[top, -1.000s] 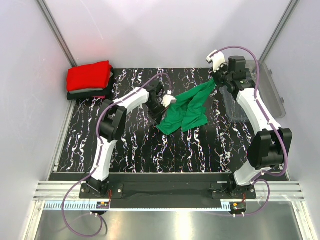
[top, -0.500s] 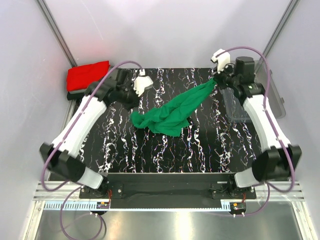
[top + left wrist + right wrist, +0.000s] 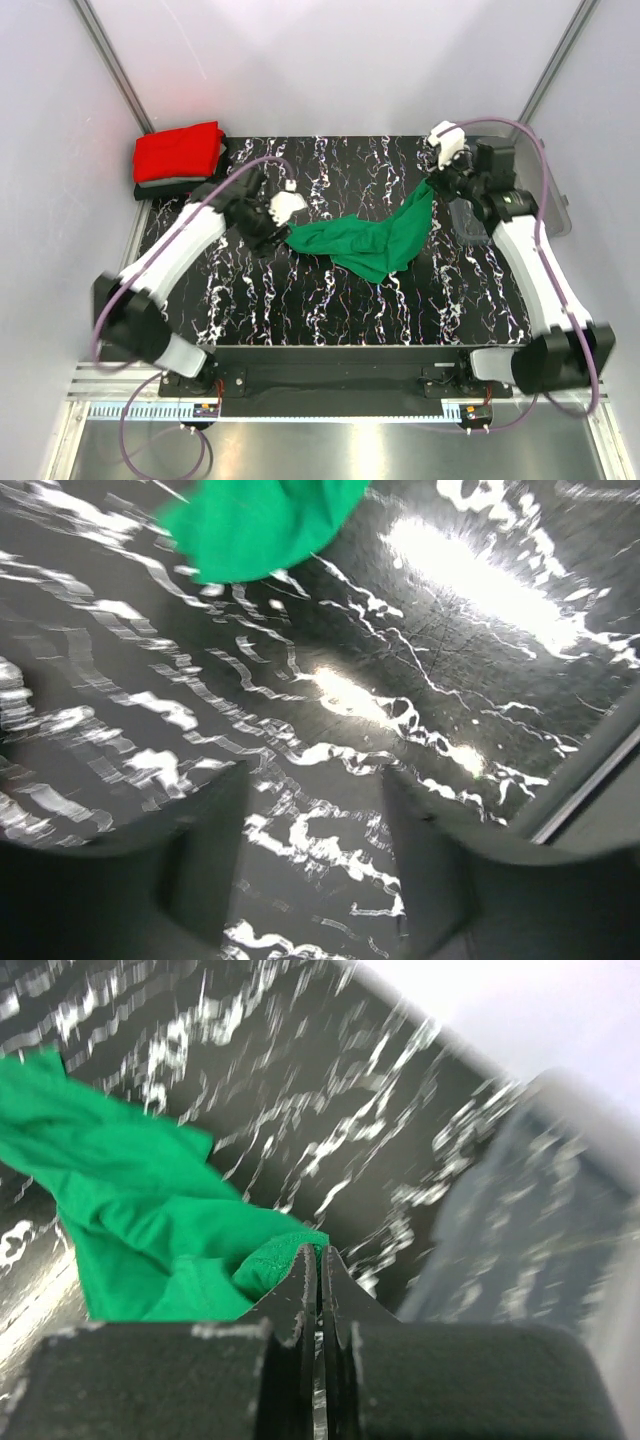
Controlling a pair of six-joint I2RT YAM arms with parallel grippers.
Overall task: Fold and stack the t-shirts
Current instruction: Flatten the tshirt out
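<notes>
L arm bent over surface point(image 3: 300, 300), L hand point(image 3: 280, 222) parted, empty, just beside green shirt point(image 3: 370, 240) crumpled mid-surface, R arm extended, R hand point(image 3: 436, 180) clamped on shirt's raised right corner

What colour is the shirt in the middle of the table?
The shirt is bright green, clearest from the top view.

green t-shirt point(image 3: 370, 240): crumpled, unfolded, laid across the middle of the table point(image 3: 260, 300), right end raised.
red t-shirt point(image 3: 178, 152): folded, stacked on dark folded shirts point(image 3: 165, 187), far-left corner.
</notes>
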